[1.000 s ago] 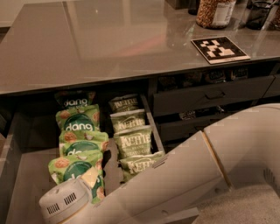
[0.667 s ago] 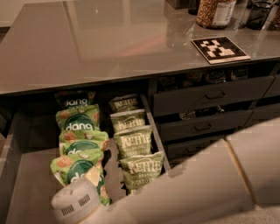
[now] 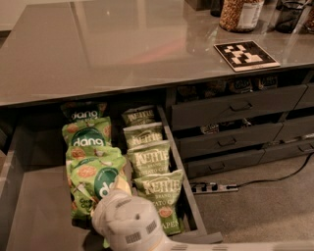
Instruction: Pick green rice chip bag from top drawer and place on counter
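Several green "dang" rice chip bags lie in a row in the left part of the open top drawer (image 3: 29,206); the nearest one (image 3: 93,179) is at the front, with others (image 3: 87,138) behind it. My gripper (image 3: 122,208) hangs over the front edge of the nearest bag, with its white wrist housing covering the bag's lower right corner. The grey counter (image 3: 122,44) is above the drawer.
A row of green Kettle chip bags (image 3: 149,159) fills the drawer's right part. A black-and-white marker tile (image 3: 245,54) and a jar (image 3: 240,12) are on the counter at the right. Closed drawers (image 3: 235,105) are to the right, and a power strip (image 3: 213,188) lies on the floor.
The gripper's wrist has moved right along the drawer front, over the nearest dang bag. The bulky white arm has dropped out of the right of the view.
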Motion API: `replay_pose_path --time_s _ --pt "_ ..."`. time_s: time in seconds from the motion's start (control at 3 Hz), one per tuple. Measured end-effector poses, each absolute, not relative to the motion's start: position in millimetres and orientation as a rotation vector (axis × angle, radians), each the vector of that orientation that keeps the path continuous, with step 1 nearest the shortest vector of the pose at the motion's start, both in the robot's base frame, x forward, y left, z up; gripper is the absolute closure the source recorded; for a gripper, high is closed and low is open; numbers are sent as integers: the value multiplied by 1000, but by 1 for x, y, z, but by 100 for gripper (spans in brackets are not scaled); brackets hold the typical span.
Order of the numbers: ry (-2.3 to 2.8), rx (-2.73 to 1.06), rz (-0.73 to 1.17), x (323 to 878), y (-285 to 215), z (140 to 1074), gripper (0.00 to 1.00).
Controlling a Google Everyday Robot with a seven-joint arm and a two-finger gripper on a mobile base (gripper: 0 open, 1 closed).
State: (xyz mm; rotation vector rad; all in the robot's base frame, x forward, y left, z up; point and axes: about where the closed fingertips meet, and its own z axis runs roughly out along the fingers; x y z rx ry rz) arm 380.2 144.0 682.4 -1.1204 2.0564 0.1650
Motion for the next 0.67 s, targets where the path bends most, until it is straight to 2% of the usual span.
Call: replay_pose_path --time_s 0.33,0.67 --pt "2018 -1125 219 383 127 700 100" --pt "1960 -1160 355 364 152 722 100"
